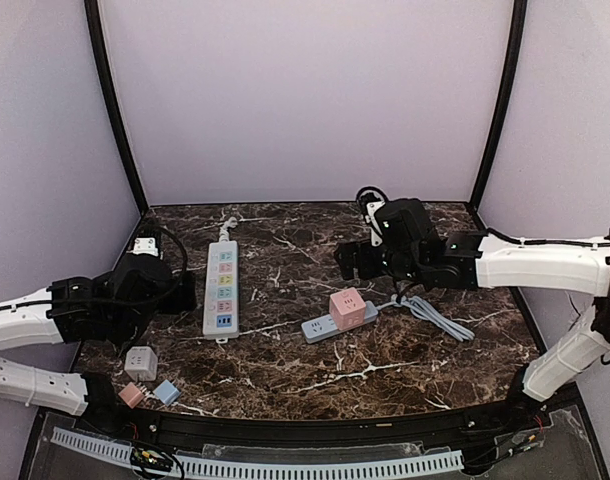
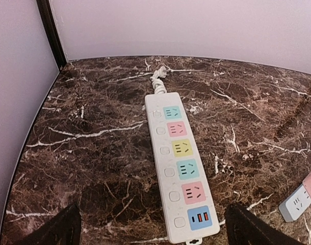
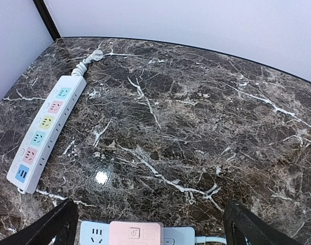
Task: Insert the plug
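Right tool (image 1: 353, 262) hangs with its two dark fingers (image 3: 58, 224) spread wide and nothing between them; just below and in front of it sits the pink cube plug (image 1: 347, 307), a rounded, matte plastic block with a small square button on its top face; the cube rests on a short pale blue-grey strip (image 1: 325, 326), which lies at a slant near the middle of the counter (image 1: 285, 380); one socket of that strip shows uncovered beside the cube; in the right wrist view the cube lies low in the gap between the fingers, touching neither; a grey cable (image 1: 435, 318) runs from the strip toward the right edge.

Left tool (image 1: 188, 290) is likewise spread wide and empty, hovering just beside the near end of a long white power strip (image 2: 181, 173); this strip is a smooth, slim bar with a row of pastel sockets in teal, pink and yellow, a round button beside each, and a blue panel with three small ports at its near end; its bundled white cord curls off the far end.

Near the front left corner lie three small cubes well apart from both tools: a white cube (image 1: 140, 362), a small pink cube (image 1: 132, 394) and a small blue cube (image 1: 166, 391).

Underneath, the counter is glossy dark brown marble with white veins.
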Robot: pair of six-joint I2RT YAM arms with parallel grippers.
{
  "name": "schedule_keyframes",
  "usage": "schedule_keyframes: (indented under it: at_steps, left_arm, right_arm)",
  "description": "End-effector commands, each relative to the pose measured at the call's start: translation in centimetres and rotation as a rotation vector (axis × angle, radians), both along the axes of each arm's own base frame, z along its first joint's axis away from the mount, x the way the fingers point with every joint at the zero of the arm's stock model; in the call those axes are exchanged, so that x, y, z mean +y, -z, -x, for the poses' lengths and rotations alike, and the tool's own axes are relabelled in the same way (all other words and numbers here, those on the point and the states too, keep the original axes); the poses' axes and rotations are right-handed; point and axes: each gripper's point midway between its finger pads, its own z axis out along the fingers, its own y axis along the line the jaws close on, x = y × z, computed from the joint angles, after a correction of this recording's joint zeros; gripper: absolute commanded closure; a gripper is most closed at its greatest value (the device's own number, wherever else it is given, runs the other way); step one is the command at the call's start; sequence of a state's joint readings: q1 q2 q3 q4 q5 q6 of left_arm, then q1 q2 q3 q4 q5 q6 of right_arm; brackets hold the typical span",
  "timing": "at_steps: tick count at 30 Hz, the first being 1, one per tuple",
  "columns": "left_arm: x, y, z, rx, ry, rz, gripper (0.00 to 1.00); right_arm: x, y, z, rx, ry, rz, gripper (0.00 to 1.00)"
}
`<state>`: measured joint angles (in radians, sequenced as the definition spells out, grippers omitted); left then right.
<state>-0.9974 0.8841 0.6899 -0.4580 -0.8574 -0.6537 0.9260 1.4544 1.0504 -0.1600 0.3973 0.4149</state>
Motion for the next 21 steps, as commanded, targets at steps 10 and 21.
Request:
schedule_keyframes:
  at_steps: [10, 21]
  left_arm:
    - [2.3, 5.4, 4.8, 0.536, -0.077, 0.025, 0.01]
    - [4.4, 8.9, 9.5, 0.782, -0.113, -0.003, 0.01]
  right_arm:
    - [-0.7, -0.3, 1.2, -0.057, -0.052, -0.071, 0.01]
    - [-0.7, 0.7, 1.4, -0.041, -0.069, -0.056, 0.01]
